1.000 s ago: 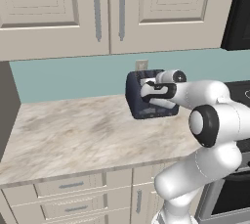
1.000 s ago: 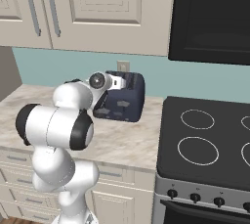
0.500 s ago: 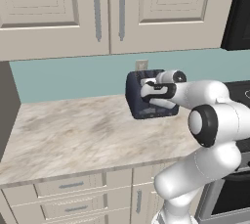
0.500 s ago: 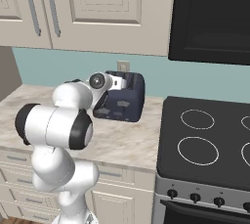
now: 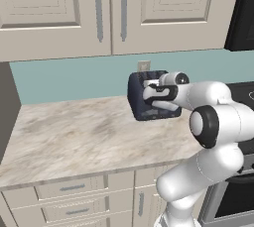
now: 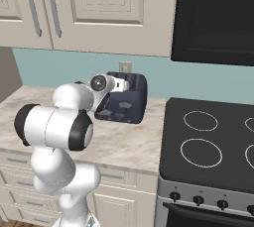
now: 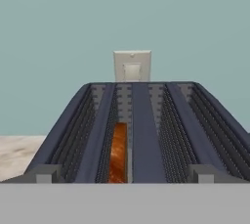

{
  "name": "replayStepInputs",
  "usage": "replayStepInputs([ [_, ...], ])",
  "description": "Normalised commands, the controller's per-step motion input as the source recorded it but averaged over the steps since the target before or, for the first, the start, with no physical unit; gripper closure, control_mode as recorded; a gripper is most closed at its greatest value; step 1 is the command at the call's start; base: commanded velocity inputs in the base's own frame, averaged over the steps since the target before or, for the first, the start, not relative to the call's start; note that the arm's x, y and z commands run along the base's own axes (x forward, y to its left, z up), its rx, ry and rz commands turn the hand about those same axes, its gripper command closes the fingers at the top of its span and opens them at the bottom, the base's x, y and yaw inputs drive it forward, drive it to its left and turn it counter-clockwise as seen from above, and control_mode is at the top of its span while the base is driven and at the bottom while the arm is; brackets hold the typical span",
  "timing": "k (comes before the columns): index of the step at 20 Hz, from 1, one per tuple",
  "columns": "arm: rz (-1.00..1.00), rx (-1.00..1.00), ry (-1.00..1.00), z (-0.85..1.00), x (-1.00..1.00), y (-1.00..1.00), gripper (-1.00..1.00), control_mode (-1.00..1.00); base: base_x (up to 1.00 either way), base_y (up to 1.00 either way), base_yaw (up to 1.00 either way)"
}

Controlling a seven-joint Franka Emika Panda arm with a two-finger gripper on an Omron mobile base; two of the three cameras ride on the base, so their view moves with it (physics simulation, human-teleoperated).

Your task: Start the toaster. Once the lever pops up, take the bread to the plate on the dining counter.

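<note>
Hand view looks straight along the top of the toaster, and I see the bread sunk in the second slot from the left, only its brown edge showing. A wall outlet sits on the teal backsplash just behind the toaster. From the left base view, my gripper is right at the toaster's near end, over its front top edge; I can't see the fingers clearly there, but the jaws stand at their widest and hold nothing. Right base view puts the toaster on the worktop against the wall, just beside the stove.
</note>
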Motion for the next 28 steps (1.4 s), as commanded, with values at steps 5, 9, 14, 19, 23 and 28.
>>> replayStepInputs([
  [5,-0.02,0.00,0.00,0.00,0.00,0.00,-1.00,-1.00,0.00,0.00,0.00],
  [9,0.00,0.00,0.00,0.00,0.00,0.00,-1.00,-1.00,0.00,0.00,0.00],
  [14,0.00,0.00,0.00,0.00,0.00,0.05,-1.00,-1.00,0.00,0.00,0.00],
  [19,0.00,0.00,0.00,0.00,0.00,0.02,-1.00,-1.00,0.00,0.00,0.00],
  [23,0.00,0.00,0.00,0.00,0.00,0.00,-1.00,-1.00,0.00,0.00,0.00],
  [28,0.00,0.00,0.00,0.00,0.00,0.00,-1.00,-1.00,0.00,0.00,0.00],
])
